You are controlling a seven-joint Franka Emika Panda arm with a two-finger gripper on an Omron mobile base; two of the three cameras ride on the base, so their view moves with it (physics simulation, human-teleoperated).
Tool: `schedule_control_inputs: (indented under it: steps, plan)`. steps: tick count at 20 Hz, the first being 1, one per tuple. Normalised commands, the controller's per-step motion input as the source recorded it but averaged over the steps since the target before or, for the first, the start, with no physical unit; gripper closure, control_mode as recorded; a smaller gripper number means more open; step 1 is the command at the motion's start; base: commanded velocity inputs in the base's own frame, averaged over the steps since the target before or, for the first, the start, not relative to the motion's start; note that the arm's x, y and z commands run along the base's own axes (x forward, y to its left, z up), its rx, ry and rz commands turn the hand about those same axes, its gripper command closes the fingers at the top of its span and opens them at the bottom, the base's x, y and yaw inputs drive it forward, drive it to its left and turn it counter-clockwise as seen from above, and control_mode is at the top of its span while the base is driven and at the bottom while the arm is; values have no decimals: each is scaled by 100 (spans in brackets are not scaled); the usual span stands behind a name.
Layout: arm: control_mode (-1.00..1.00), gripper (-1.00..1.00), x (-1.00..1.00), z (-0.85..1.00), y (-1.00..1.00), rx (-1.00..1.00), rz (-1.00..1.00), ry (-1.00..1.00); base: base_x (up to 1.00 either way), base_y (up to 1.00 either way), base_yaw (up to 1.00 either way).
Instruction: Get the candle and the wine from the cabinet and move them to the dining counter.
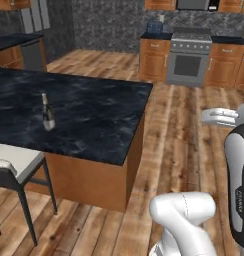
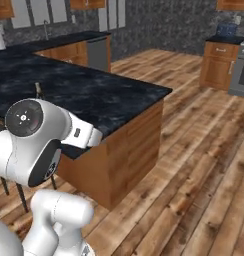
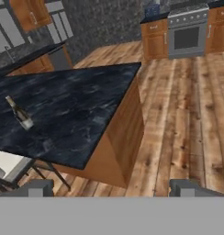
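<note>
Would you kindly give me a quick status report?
End effector open, empty. Wine upright on dining counter. Nothing in the way.

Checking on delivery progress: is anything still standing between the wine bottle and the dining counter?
No. The wine bottle already stands upright on the dining counter, toward its stool side. The gripper hangs open, off the counter's edge, holding nothing. No candle can be made out on the counter.

Steel oven (image 1: pixel 188 61) between wooden base cabinets (image 1: pixel 154 59), cream-seated stool (image 1: pixel 16 162), plank floor (image 1: pixel 179 140)
</note>
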Motion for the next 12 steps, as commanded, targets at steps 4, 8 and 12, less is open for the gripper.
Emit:
schedule_control_inputs:
  steps: [4,8,12]
  plan:
    - [100,-100,0,0,0,0,0,0,8,-74,-36]
    - [100,-100,0,0,0,0,0,0,21,-68,-39]
    - [100,-100,0,0,0,0,0,0,46,-59,-40]
